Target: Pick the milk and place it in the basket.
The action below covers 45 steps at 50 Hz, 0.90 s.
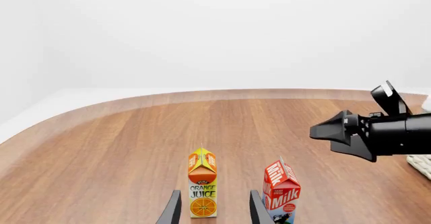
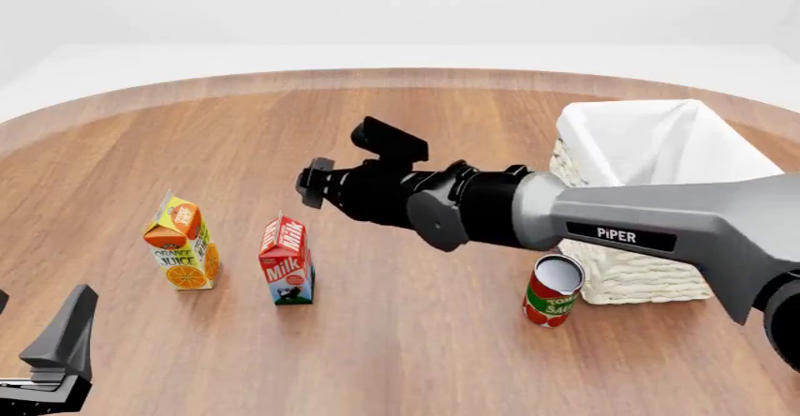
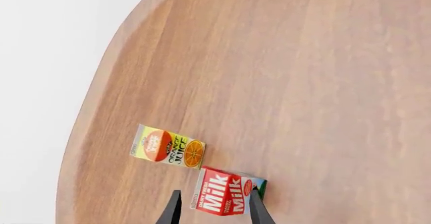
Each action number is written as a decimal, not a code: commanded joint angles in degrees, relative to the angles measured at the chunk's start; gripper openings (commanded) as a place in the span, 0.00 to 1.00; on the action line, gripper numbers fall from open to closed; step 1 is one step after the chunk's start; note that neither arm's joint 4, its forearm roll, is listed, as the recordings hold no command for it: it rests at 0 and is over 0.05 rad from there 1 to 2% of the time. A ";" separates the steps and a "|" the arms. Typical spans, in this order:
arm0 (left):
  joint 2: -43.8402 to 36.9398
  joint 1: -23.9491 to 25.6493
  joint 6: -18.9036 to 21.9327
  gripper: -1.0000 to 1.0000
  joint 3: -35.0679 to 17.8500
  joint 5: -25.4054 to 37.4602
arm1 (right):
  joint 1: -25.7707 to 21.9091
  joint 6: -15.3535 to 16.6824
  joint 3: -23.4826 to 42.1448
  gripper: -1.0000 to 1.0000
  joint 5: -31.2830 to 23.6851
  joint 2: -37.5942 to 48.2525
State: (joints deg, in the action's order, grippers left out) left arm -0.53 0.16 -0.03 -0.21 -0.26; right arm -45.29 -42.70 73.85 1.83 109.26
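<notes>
Through your left wrist camera, the left gripper stands spread around the juice carton, the milk just outside one finger. From the front, your right arm hovers above the upright milk, the basket behind it. Through the right wrist camera, the right gripper, fingers apart, frames the milk directly ahead.

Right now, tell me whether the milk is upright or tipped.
Upright. The milk stands on its base on the table, red gable top up, beside the juice carton.
</notes>
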 commanded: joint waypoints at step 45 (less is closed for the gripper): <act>0.10 -0.03 0.00 1.00 0.01 0.08 | -2.15 -6.27 3.51 1.00 1.64 7.30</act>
State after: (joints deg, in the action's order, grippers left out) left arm -0.49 0.15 -0.03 -0.21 -0.22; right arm -46.97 -48.58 76.38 3.59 115.21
